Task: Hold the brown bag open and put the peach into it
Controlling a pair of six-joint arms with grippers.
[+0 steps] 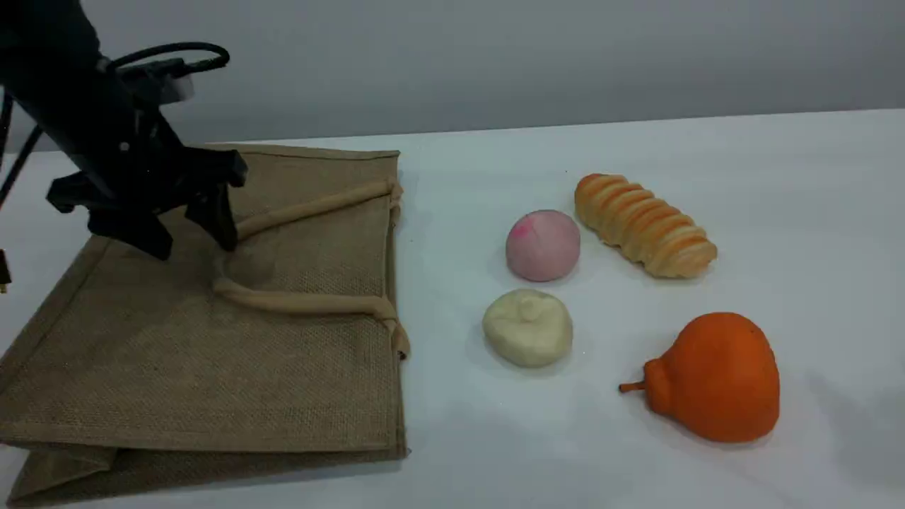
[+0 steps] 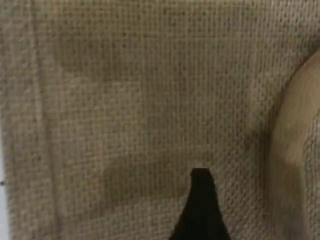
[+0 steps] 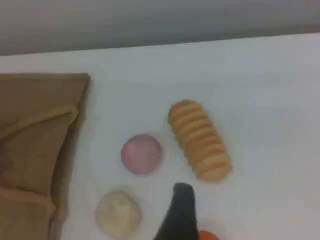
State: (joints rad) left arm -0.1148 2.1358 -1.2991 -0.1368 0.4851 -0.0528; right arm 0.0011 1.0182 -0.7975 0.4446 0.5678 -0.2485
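The brown bag (image 1: 212,353) lies flat on the left side of the white table (image 1: 707,141), its mouth edge facing right toward the food; a beige handle (image 1: 304,302) lies on its upper face, its two legs running to that right edge.

The left gripper (image 1: 192,242) hangs low over the back part of the bag with its jaws spread wide and nothing between them; one finger stands just beside the far leg of the handle; whether the tips touch the cloth cannot be told. In the left wrist view the woven cloth (image 2: 125,100) fills the picture, with one dark fingertip (image 2: 201,210) at the bottom and the pale handle (image 2: 295,165) at the right edge.

The peach (image 1: 543,245) sits on the table to the right of the bag, well apart from it and outside it; a cream-white lumpy ball (image 1: 527,327) lies just in front of it, a ridged bread roll (image 1: 643,225) just to its right, and an orange pear (image 1: 714,377) nearer the front right.

The right gripper is out of the scene view; its own camera looks down on the peach (image 3: 141,153) from well above, with one fingertip (image 3: 181,205) at the bottom; its jaws stand wide and it carries nothing.
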